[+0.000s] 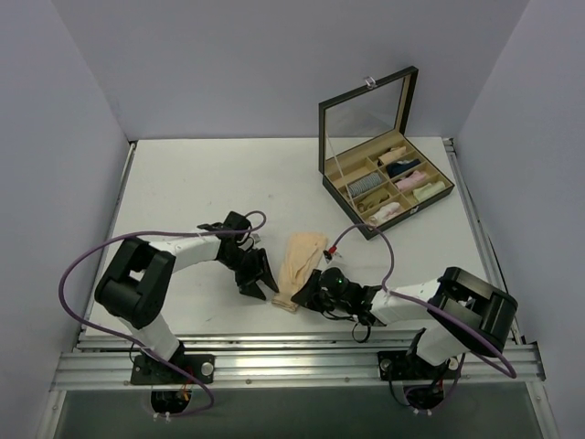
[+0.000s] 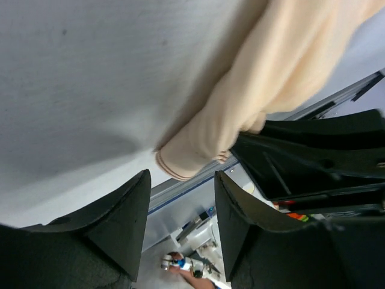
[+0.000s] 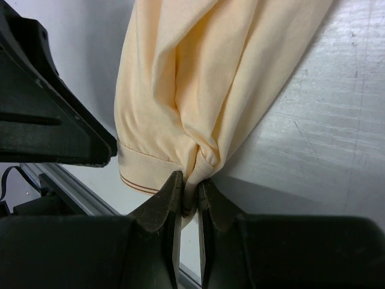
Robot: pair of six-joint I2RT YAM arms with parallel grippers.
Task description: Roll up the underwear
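While left pincer wide apart nearby; right pincer (jaws together) tight on underwear hem

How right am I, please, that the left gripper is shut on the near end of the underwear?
No: the right gripper is shut on the near end of the underwear, as the right wrist view shows; the left gripper is open.

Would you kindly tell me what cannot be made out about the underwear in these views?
- Top view: a small part of the underwear's near end, hidden by the right end effector.
- Right wrist view: its far end, cut off by the top edge.
- Left wrist view: the cloth is blurred and runs off the top edge.
- Top view: the box's contents, too small.
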